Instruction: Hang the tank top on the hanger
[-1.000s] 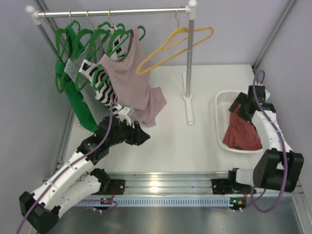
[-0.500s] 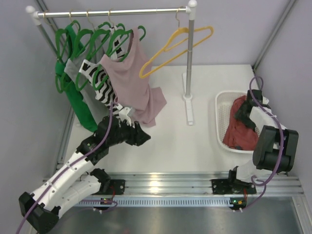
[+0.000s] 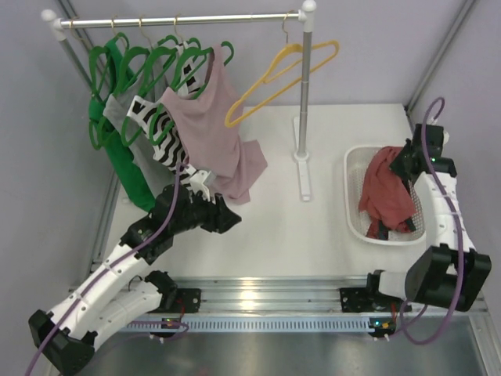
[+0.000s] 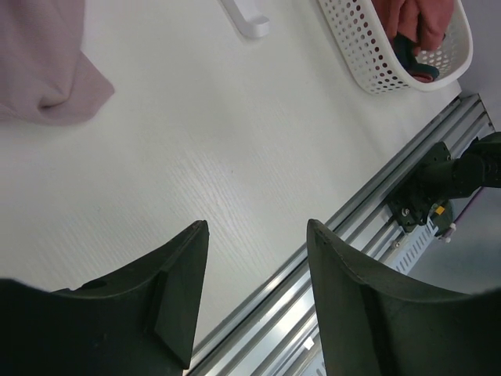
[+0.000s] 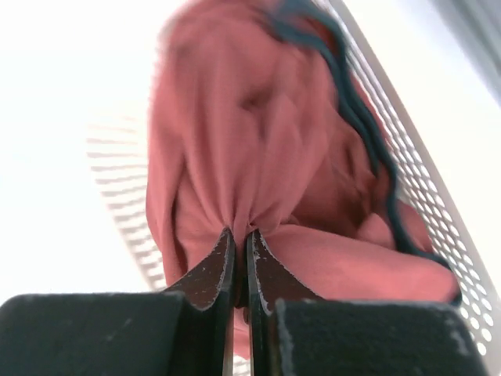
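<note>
The rust-red tank top [image 3: 386, 192] with navy trim hangs bunched over the white basket [image 3: 354, 205] at the right. My right gripper [image 3: 404, 164] is shut on a pinch of its cloth [image 5: 235, 180] and holds it partly lifted above the basket [image 5: 438, 211]; its lower end still lies inside. The yellow hanger [image 3: 280, 74] hangs tilted from the rail [image 3: 188, 19] at the back, near the right post. My left gripper [image 3: 228, 217] is open above the bare table [image 4: 258, 141], far from both; the top [image 4: 419, 19] shows at that view's upper right.
Green hangers [image 3: 141, 63] carry a green garment, a striped top [image 3: 160, 129] and a dusty-pink tank top [image 3: 215, 133] on the left of the rail. The rack's post [image 3: 304, 86] and foot [image 3: 303, 168] stand mid-table. An aluminium rail [image 3: 258, 294] runs along the near edge.
My right gripper went down into the basket, closed on the tank top and rose, pulling the cloth up. The yellow hanger swings slightly. The left arm has barely moved.
</note>
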{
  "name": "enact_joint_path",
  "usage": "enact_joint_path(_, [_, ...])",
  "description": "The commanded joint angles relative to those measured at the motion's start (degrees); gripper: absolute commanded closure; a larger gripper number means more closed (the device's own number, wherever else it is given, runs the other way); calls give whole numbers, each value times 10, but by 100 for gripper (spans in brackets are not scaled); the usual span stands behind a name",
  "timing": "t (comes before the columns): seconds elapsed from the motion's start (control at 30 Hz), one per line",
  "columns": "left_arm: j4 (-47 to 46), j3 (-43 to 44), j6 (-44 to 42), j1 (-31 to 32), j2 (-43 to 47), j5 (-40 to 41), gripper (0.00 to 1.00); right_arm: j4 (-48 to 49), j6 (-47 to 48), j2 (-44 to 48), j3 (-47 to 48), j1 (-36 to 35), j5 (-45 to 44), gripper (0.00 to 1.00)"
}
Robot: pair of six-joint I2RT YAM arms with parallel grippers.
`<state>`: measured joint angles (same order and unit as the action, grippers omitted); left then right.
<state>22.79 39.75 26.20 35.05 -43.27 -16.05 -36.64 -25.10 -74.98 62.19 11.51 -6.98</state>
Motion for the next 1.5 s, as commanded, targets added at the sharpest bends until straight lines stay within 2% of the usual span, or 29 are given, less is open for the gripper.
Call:
enact_joint_path(0.0, [-4,42,-12,3,3,6,42,-36,2,73,134,-30,52,100])
enact_joint_path(0.13, [5,64,-12,3,2,16,42,-99,1,77,261,-99,55,100])
enact_joint_path(0.2, [7,76,-11,2,4,22,42,-127,-5,68,328,-158,50,100])
enact_joint_path(0.37, [20,97,-2,2,14,44,42,-142,-30,62,368,-283,31,100])
enact_joint_path(0.53, [36,107,7,3,31,79,41,-123,-68,90,300,-422,-46,100])
enact_joint_path(0.63, [48,110,10,3,39,102,41,-101,-107,107,226,-554,-89,100])
enact_joint_path(0.83, [48,90,25,3,29,126,40,0,-171,79,69,-710,-105,100])
enact_joint_path(1.0, [34,67,40,3,12,132,40,82,-189,34,0,-792,-73,99])
enact_joint_path(1.2, [-6,36,51,2,-19,116,40,132,-152,-43,17,-885,-23,98])
enact_joint_path(1.33, [-36,24,59,3,-49,101,40,141,-144,-79,36,-939,-22,97])
enact_joint_path(1.4, [-54,20,61,2,-59,90,40,147,-157,-79,23,-946,-18,91])
enact_joint_path(1.43, [-61,20,61,3,-72,77,40,148,-161,-76,15,-946,-20,82])
enact_joint_path(1.47, [-68,19,60,2,-79,67,39,144,-169,-70,0,-946,-25,79])
